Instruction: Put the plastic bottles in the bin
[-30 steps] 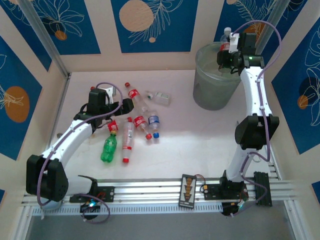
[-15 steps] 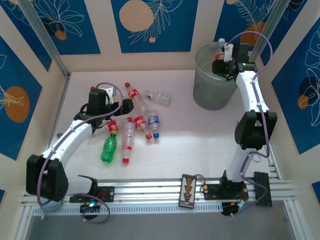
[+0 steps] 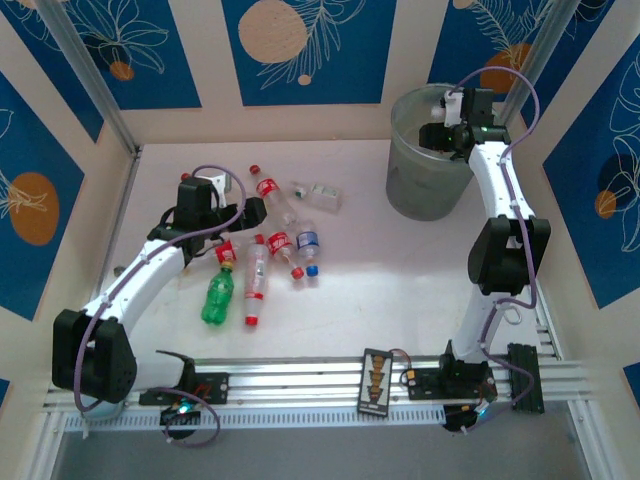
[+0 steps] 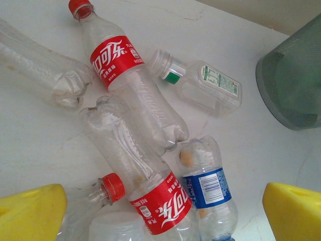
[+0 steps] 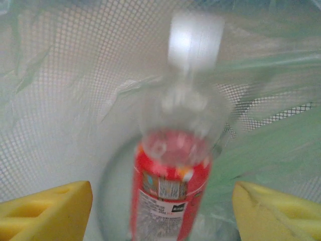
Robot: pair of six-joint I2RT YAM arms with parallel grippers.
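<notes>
Clear plastic bottle [image 5: 173, 193] dead centre between wide-spread jaws of right gripper [image 5: 160, 211], base-first into bin [image 5: 60, 90] — left gripper [image 4: 160, 213] gaping too, over the other bottles [image 4: 131, 68].

A white table [image 3: 380, 290] sits between blue flower-patterned walls [image 3: 340, 60]; a metal rail [image 3: 300, 375] along its near edge carries a small black box [image 3: 377, 380].

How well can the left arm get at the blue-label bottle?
Probably yes: the left gripper hangs open above the blue-label bottle, which lies uncovered, though a red-label bottle touches it.
</notes>
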